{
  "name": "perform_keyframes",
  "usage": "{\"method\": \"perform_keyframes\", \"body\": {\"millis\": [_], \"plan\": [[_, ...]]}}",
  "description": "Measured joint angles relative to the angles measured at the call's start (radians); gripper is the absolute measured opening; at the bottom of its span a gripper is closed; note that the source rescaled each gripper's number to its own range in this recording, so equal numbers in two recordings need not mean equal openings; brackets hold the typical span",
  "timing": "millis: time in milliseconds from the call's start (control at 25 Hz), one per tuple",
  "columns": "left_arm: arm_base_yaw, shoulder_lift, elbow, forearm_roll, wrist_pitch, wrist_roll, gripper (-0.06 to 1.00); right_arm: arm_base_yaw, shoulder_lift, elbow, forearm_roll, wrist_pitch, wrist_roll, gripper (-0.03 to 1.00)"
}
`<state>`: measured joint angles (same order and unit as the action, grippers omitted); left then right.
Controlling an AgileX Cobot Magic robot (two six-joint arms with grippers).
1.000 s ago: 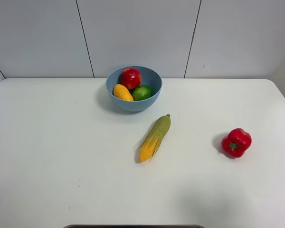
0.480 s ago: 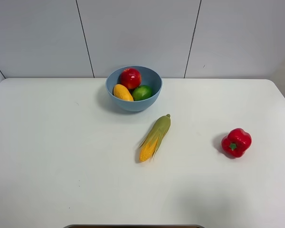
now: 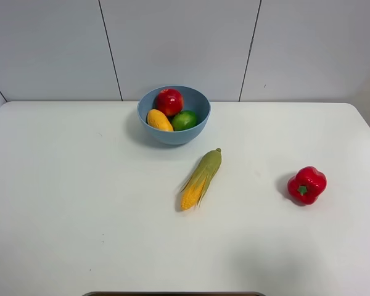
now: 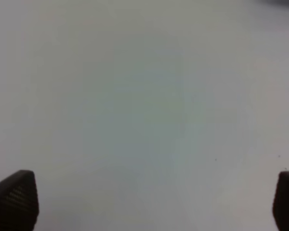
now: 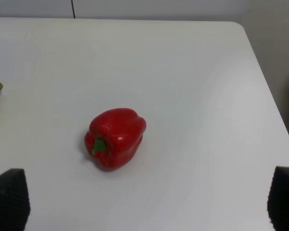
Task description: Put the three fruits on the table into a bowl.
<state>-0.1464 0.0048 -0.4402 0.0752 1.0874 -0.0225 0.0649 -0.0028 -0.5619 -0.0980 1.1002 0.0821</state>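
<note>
Nothing has moved since the earlier frames: mango [image 3: 159, 119], lime [image 3: 185, 120] and pomegranate [image 3: 169, 101] sit in the bowl [image 3: 200, 126] near the table's [image 3: 80, 203] far edge. Both grippers [image 4: 149, 202] [image 5: 149, 204] gape wide, empty.

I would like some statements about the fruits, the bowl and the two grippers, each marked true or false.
1. The mango, the lime and the pomegranate all lie inside the bowl. True.
2. The corn cob is in the bowl. False: it lies on the table.
3. The right gripper holds the bell pepper. False: it is open and empty.
4. The left gripper is open over bare table. True.
</note>
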Motion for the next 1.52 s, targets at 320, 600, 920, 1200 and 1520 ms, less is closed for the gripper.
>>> {"method": "perform_keyframes", "body": {"millis": [320, 600, 920, 1200, 1520], "plan": [[0.000, -0.008, 0.000, 0.000, 0.000, 0.000, 1.00, 0.000, 0.000, 0.000, 0.000, 0.000, 0.000, 1.00], [0.037, -0.008, 0.000, 0.000, 0.000, 0.000, 1.00, 0.000, 0.000, 0.000, 0.000, 0.000, 0.000, 1.00], [0.071, -0.008, 0.000, 0.000, 0.000, 0.000, 1.00, 0.000, 0.000, 0.000, 0.000, 0.000, 0.000, 1.00], [0.071, -0.008, 0.000, 0.000, 0.000, 0.000, 1.00, 0.000, 0.000, 0.000, 0.000, 0.000, 0.000, 1.00], [0.071, -0.008, 0.000, 0.000, 0.000, 0.000, 1.00, 0.000, 0.000, 0.000, 0.000, 0.000, 0.000, 1.00]]}}
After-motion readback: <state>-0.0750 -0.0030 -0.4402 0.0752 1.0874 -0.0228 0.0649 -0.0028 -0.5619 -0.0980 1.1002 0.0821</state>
